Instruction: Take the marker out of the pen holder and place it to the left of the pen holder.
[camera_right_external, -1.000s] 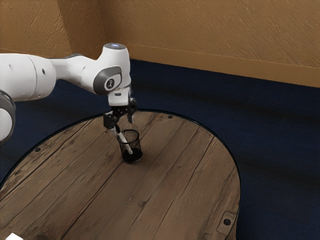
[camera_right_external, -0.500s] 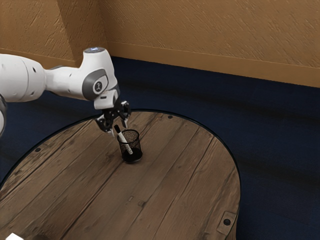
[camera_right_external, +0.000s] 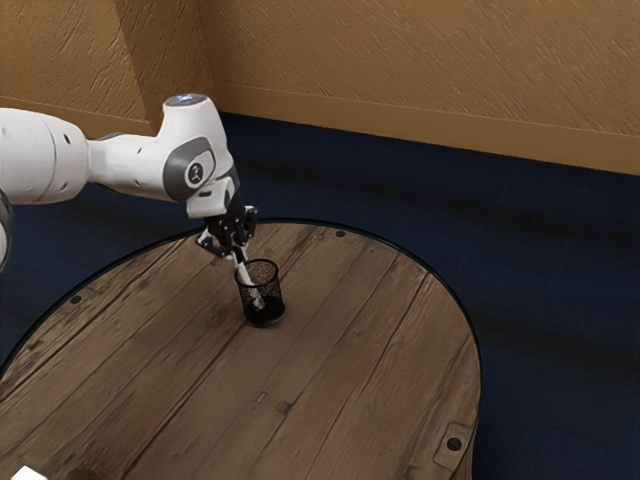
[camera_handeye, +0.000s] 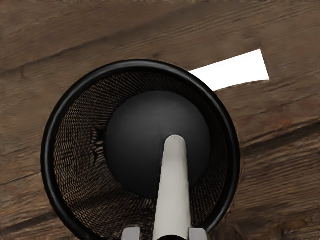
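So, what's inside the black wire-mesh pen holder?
Inside the pen holder is one white cylindrical marker, leaning, its rounded end over the dark round floor. The marker covers a strip of that floor, so anything beneath it can't be seen.

From here the gripper hides the top end of the marker, and I can't name the white thing the exterior view's lower edge cuts off.
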